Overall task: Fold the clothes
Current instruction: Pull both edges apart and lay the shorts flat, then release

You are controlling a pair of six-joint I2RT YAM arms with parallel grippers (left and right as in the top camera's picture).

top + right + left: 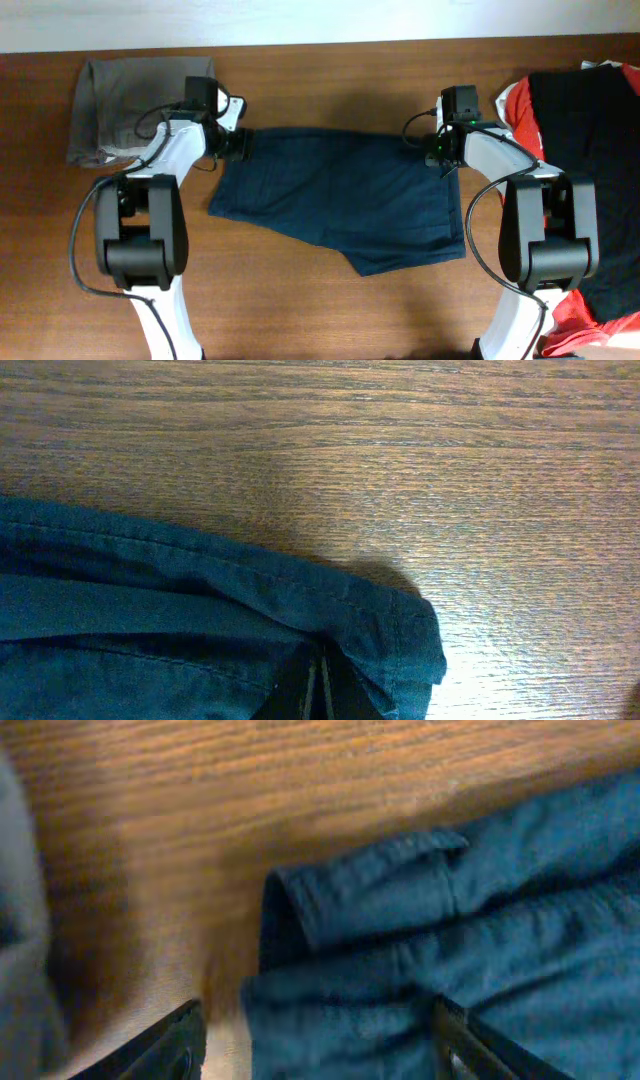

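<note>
Blue shorts (340, 195) are spread flat mid-scene, btwn both arms. The far-right corner is pinched by the right gripper (320, 688), fingers closed on the hem. The left gripper (318, 1045) is spread wide over the far-left corner, nothing held yet. Step judged: corner grasp pre-fold. Next: left to be closed on cloth, then both corners drawn nearward

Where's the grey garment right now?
Top left of the overhead view: the grey garment lies folded just left of the left gripper. It sits apart from the blue shorts spread in the middle.
</note>
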